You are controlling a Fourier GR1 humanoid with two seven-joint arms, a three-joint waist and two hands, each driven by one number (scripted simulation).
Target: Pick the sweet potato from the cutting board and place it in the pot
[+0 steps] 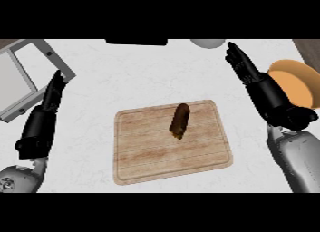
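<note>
A brown sweet potato point(180, 120) lies on the wooden cutting board point(149, 154) at the middle of the white counter, pointing up and slightly right. The orange pot point(303, 86) stands at the right edge, partly hidden behind my right forearm. My right hand point(246, 68) is raised to the upper right of the board, fingers straight, holding nothing. My left hand point(52, 97) rests at the left of the board, fingers straight and pointing up, also holding nothing. Neither hand touches the potato.
A grey frame with a light panel point(15, 86) lies at the far left. A dark object point(137, 42) and a pale rounded object point(208, 43) sit at the counter's far edge. Wood flooring shows at both upper corners.
</note>
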